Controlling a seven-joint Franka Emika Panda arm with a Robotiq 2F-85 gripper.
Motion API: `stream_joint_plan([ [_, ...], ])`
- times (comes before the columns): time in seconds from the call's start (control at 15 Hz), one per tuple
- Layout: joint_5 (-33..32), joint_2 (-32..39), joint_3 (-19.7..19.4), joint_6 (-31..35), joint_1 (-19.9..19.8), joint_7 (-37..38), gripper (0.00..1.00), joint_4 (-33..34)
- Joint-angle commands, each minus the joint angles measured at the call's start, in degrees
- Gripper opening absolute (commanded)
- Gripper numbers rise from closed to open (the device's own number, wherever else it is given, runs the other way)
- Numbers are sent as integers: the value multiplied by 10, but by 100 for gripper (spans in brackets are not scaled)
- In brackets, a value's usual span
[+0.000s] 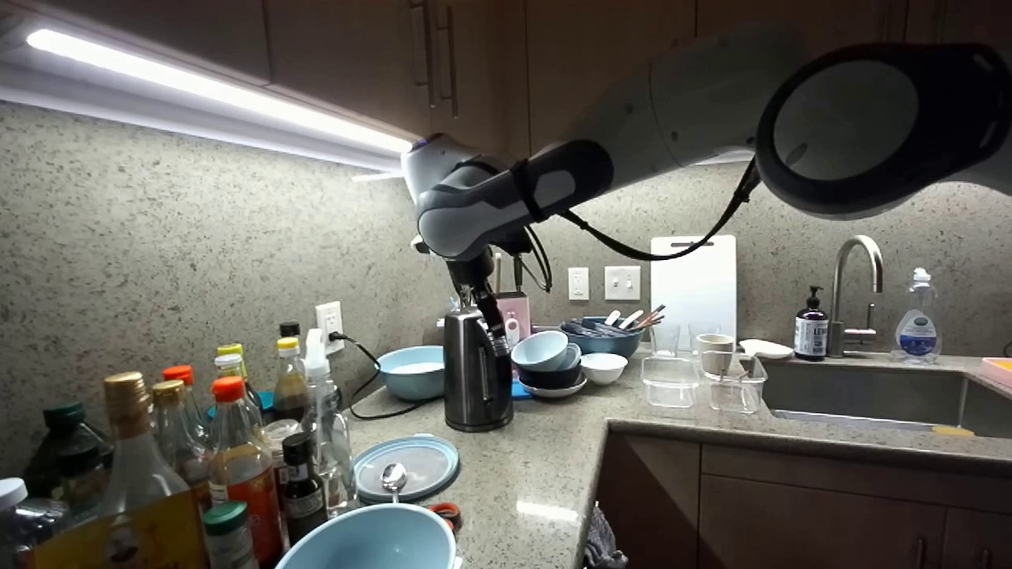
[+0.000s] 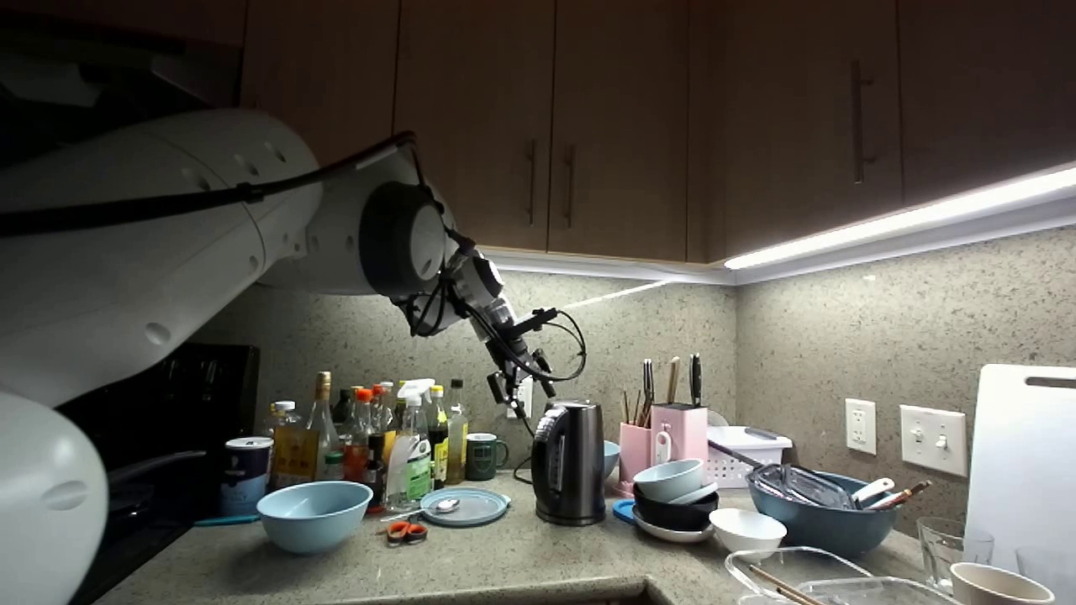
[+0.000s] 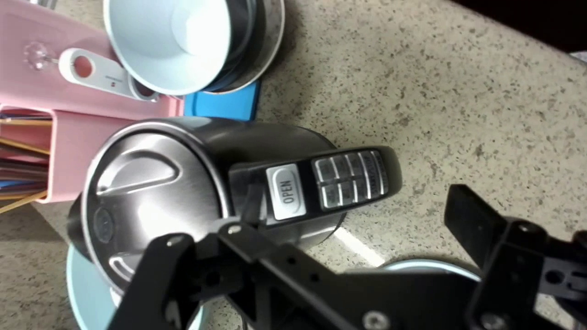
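Observation:
A steel electric kettle (image 3: 156, 183) stands upright on the counter. It also shows in both exterior views (image 1: 462, 375) (image 2: 584, 470). In the wrist view, its black handle carries a silver OPEN button (image 3: 286, 191) and a keypad (image 3: 351, 178). My gripper (image 3: 357, 201) is open with nothing between its fingers. In the wrist view, one fingertip overlaps the handle beside the OPEN button and the other is over bare counter. In the exterior views the gripper (image 1: 484, 312) (image 2: 531, 399) is at the kettle's top. I cannot tell whether a finger touches the kettle.
Stacked bowls (image 2: 670, 481) and a pink knife block (image 2: 683, 433) stand by the kettle. A light blue bowl (image 1: 411, 383) sits behind it. A blue lid (image 1: 427, 474) with a spoon, scissors (image 2: 406, 531), a bowl (image 2: 315, 514) and several bottles (image 1: 245, 442) stand along the counter.

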Motion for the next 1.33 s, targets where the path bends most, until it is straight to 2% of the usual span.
stream_joint_plan([
  [0.0,-2,-1,0,0,1,-1,100,2],
  [0.27,-2,3,0,0,1,-1,100,2],
  [0.33,-30,5,-1,30,-2,-71,100,-4],
  [0.6,-67,32,-10,98,-9,-151,100,28],
  [0.67,-74,34,-15,109,-7,-147,100,31],
  [1.07,-49,31,-15,79,-3,-110,100,25],
  [1.27,-60,31,-24,67,7,-80,100,20],
])
